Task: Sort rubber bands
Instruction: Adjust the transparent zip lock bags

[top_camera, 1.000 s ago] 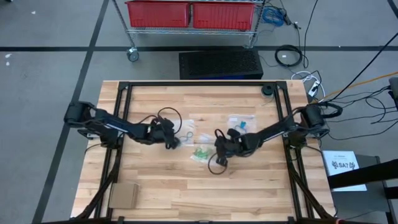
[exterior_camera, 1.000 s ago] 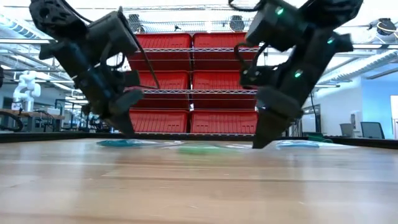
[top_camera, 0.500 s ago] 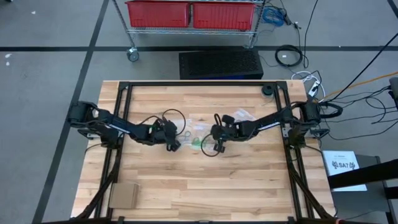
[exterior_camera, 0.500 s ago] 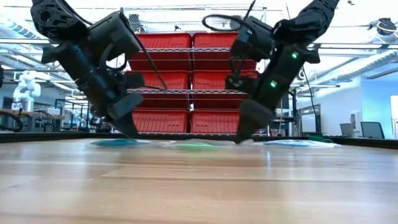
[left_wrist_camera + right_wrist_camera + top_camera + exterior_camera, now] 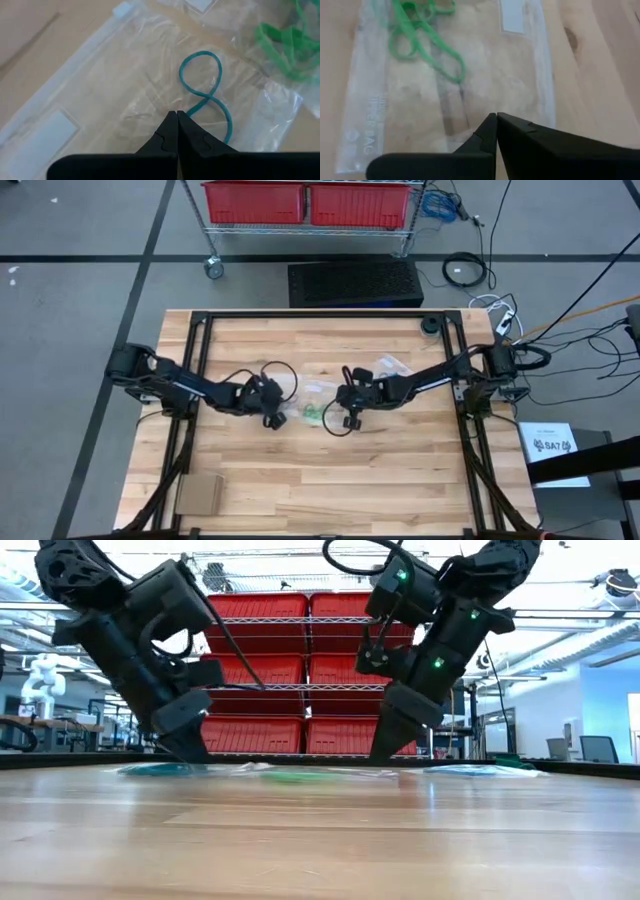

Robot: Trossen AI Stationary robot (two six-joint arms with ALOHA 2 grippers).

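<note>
Left wrist view shows the left gripper (image 5: 176,116) pinched shut on nothing, over a teal band (image 5: 207,95) in its bag. The right gripper (image 5: 496,117) is shut too, near bagged green bands (image 5: 422,32). Sorting looks mostly done.

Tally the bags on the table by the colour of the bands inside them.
Teal-band bag: 1
Green-band bag: 1
Blue-band bag: 1
Total: 3 bags
</note>
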